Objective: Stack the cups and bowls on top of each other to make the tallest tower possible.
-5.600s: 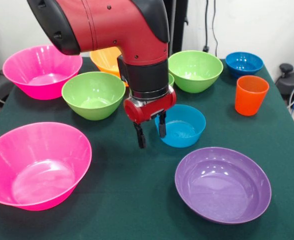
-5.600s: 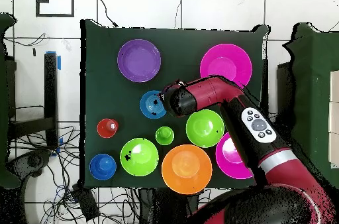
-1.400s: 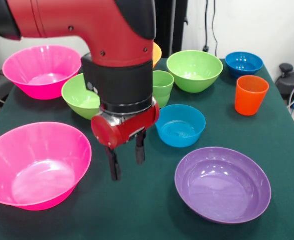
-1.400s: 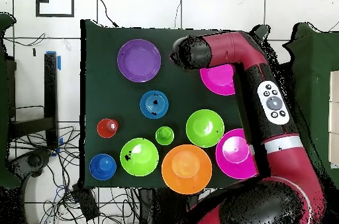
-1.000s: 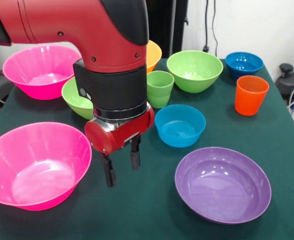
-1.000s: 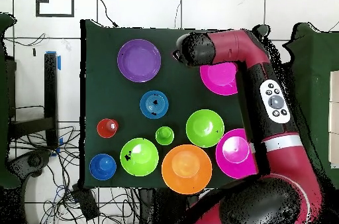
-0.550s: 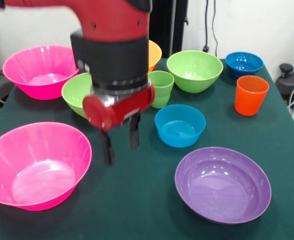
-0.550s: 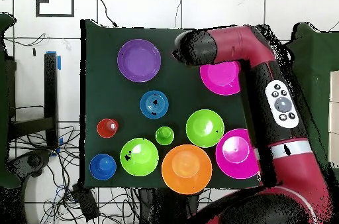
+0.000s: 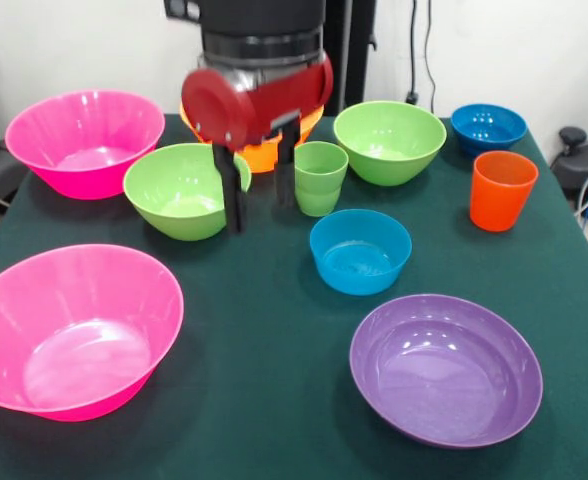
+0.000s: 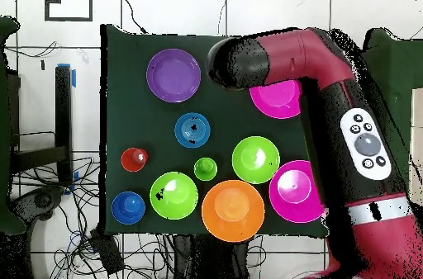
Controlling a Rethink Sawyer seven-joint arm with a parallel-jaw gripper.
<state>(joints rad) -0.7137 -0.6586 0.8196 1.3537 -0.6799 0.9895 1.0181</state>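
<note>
My gripper point(image 9: 259, 185) hangs open and empty, high above the table; in the overhead view only its wrist point(image 10: 227, 61) shows, between the purple bowl point(image 10: 173, 75) and a pink bowl point(image 10: 281, 98). All bowls and cups stand apart, upright and unstacked. The light green cup point(image 9: 320, 178) stands just right of the fingers point(image 9: 232, 195) in the front view. The orange cup point(image 9: 502, 190) is at the right. A small blue bowl point(image 9: 360, 250) sits mid-table, the other point(image 9: 488, 127) far right. The purple bowl point(image 9: 444, 368) is near right.
Two pink bowls point(image 9: 84, 140) point(image 9: 69, 330) stand on the left. Two green bowls point(image 9: 184, 190) point(image 9: 389, 140) flank the light green cup. The orange bowl point(image 9: 264, 155) is partly hidden behind the gripper. The red arm point(image 10: 330, 86) crosses over the left side of the table.
The gripper moved away from the mid-table blue bowl towards the near pink bowl, then rose nearly straight up. It stays open and empty. No bowl or cup moved.
</note>
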